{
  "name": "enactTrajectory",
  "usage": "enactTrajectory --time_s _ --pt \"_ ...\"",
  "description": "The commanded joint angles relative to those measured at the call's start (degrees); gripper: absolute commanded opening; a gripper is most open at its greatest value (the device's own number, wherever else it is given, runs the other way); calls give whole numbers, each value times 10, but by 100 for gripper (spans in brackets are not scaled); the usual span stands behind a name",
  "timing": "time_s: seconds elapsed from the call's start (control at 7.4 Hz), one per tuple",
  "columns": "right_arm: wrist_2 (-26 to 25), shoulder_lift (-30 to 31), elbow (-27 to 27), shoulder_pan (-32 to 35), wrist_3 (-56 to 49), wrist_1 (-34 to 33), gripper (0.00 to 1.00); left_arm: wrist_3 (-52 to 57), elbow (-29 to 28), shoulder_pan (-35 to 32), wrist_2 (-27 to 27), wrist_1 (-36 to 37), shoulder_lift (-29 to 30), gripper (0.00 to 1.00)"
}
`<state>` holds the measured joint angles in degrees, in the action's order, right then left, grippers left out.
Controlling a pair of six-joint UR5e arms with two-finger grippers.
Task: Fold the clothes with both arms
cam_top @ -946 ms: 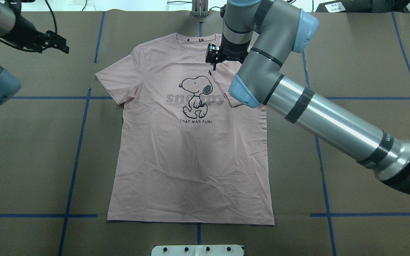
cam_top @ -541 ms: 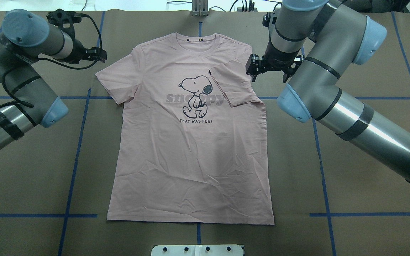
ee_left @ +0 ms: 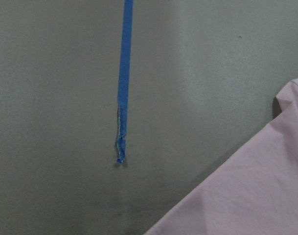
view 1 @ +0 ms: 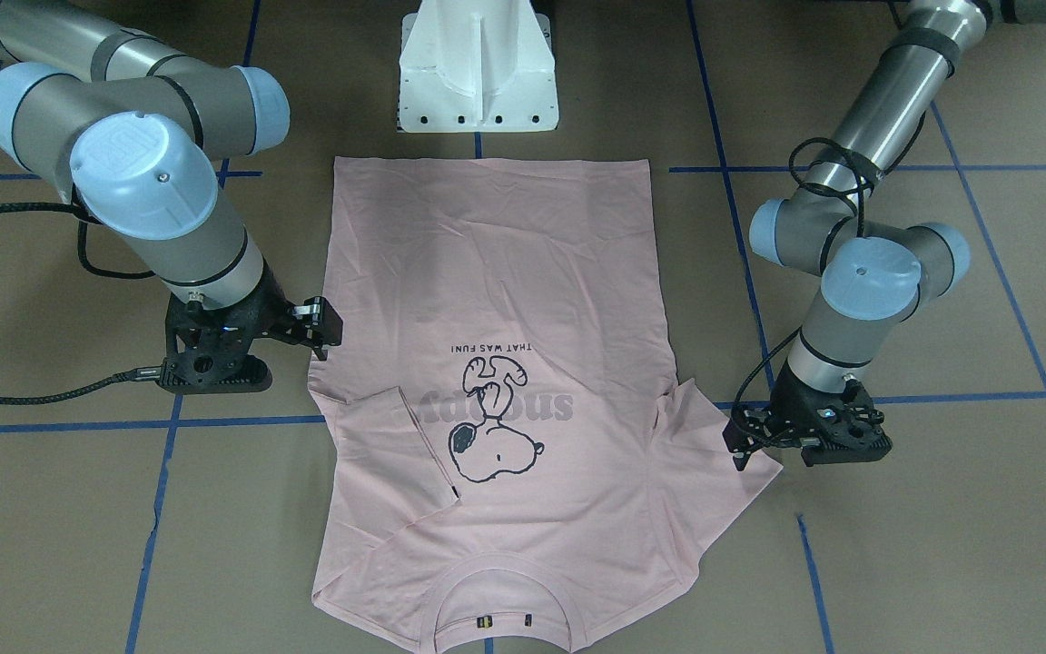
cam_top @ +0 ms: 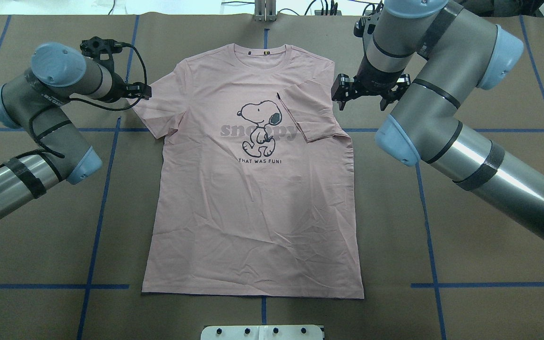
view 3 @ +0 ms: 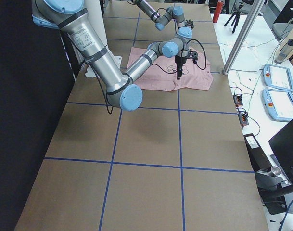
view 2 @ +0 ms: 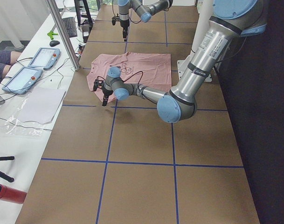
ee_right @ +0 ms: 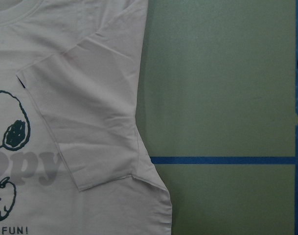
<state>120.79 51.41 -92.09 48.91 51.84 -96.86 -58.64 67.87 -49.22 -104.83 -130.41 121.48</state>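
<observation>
Pale pink and short-sleeved, the T-shirt is spread flat on the middle of the desk, printed side up. Its ribbed collar is turned away from the robot and its hem towards the robot. A black-outline Snoopy drawing is seen on the chest, crossed by grey "snoopy" lettering, with a small line of dark text below. The sleeve on the robot's right is folded inward over the chest, but the end of the lettering is not covered by it. The sleeve on the robot's left is laid out flat to the side. Fine creases are seen across the lower half of the body.

The left pincer is held at the outer edge of the flat sleeve. It is open, but whether the cloth is touched cannot be told. In the left wrist view only a corner of pink fabric and bare desk are shown. The right pincer is held over bare desk just beside the shirt's folded side, its fingers spread apart and nothing gripped between them.

Both grey arms are bent at the elbow, the left arm reaching in from one side and the right arm from the other. The desk is covered in brown paper, marked off into squares by blue tape lines. A white pedestal base is set at the robot's edge of the desk, just beyond the hem.
</observation>
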Motion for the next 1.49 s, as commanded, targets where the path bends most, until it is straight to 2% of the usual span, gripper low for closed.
enactTrajectory --time_s 0.0,0.14,0.41,0.54,0.68,0.95,1.35 --pt "0 -1 0 0 0 0 100 0 -13 3 0 -10 1 98" --pt "0 -1 0 0 0 0 100 1 -13 3 0 -10 2 93" --pt "0 -1 0 0 0 0 100 -2 -13 3 0 -8 8 68" --pt "0 -1 0 0 0 0 100 -1 -14 3 0 -6 10 48" --pt "1 -2 -2 0 0 0 100 2 -16 3 0 -5 11 35" --pt "0 -1 -1 2 0 0 100 6 -15 4 -1 -6 13 0" --pt "0 -1 0 5 -2 0 100 -15 -9 -2 -6 4 24 0"
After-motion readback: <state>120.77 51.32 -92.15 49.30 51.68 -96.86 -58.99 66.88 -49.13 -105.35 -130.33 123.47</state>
